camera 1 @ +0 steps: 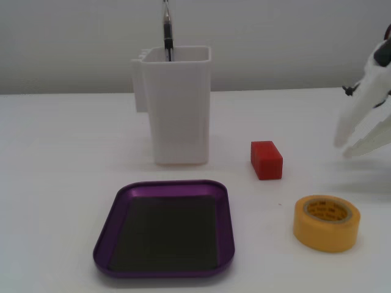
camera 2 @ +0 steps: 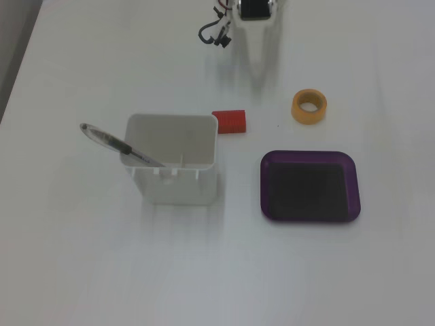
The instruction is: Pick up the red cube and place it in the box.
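Note:
The red cube (camera 1: 266,160) lies on the white table, to the right of the tall white container; it also shows in the other fixed view (camera 2: 230,121), next to the container's corner. The box, a shallow purple tray (camera 1: 165,184) with a dark bottom, lies empty in front of the container and shows in the other fixed view (camera 2: 309,155) at the right. My white gripper (camera 1: 343,148) hangs at the right edge, above the table and well right of the cube, its jaws slightly apart and empty. In the other fixed view it (camera 2: 257,64) enters from the top.
A tall white container (camera 1: 177,116) holds a pen (camera 1: 167,33); both also show in the other fixed view, the container (camera 2: 177,190) and the pen (camera 2: 115,144). A yellow tape roll (camera 1: 327,223) lies right of the tray, below the gripper; it shows in the other fixed view (camera 2: 309,106).

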